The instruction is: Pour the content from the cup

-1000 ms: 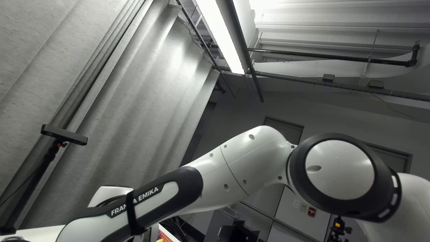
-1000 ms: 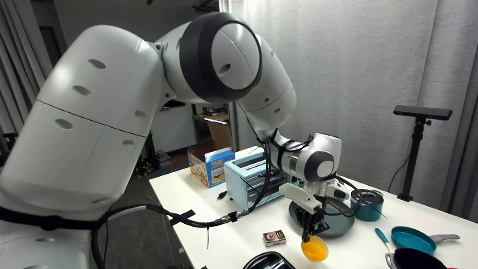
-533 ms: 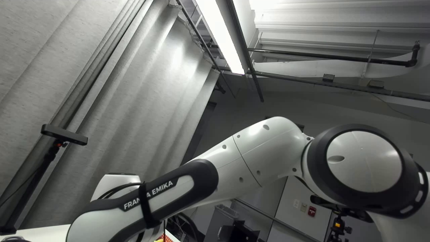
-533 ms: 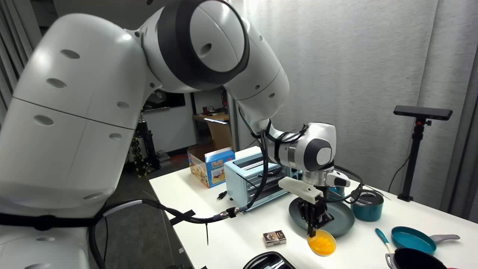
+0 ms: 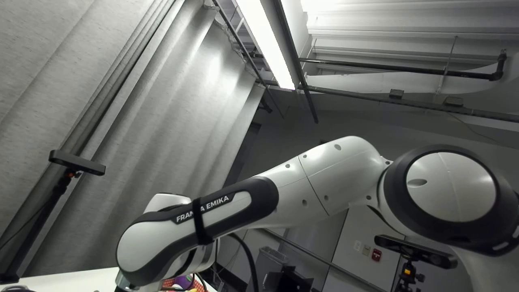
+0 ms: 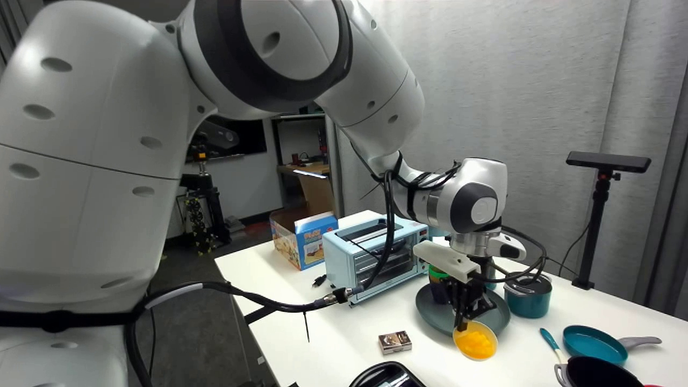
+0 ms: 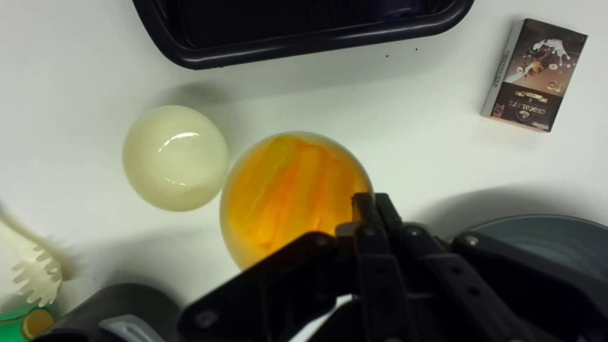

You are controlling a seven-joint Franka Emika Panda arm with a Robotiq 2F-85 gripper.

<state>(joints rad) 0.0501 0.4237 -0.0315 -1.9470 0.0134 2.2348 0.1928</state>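
A small pale cup (image 6: 485,328) with orange-yellow pieces (image 6: 476,344) inside shows in an exterior view. The cup's wall (image 7: 233,249) and the orange contents (image 7: 294,190) also show in the wrist view. My gripper (image 6: 462,325) is shut on the cup's rim; in the wrist view the fingertips (image 7: 375,204) are together, one inside the rim and one outside. The cup is held in front of the grey plate, its opening leaning toward the camera. A second pale bowl (image 7: 175,159) with nothing seen inside stands beside it in the wrist view.
A black tray (image 7: 304,45), a chocolate box (image 7: 536,76) and a grey plate (image 6: 438,321) surround the cup. A teal pot (image 6: 529,301), teal pan (image 6: 594,344), dark pot (image 6: 602,373), toaster oven (image 6: 371,258) and blue carton (image 6: 314,247) stand on the table.
The gripper and held cup have moved to the right and slightly up in an exterior view, away from the chocolate box. The upper arm has shifted too. The gripper stays shut on the rim.
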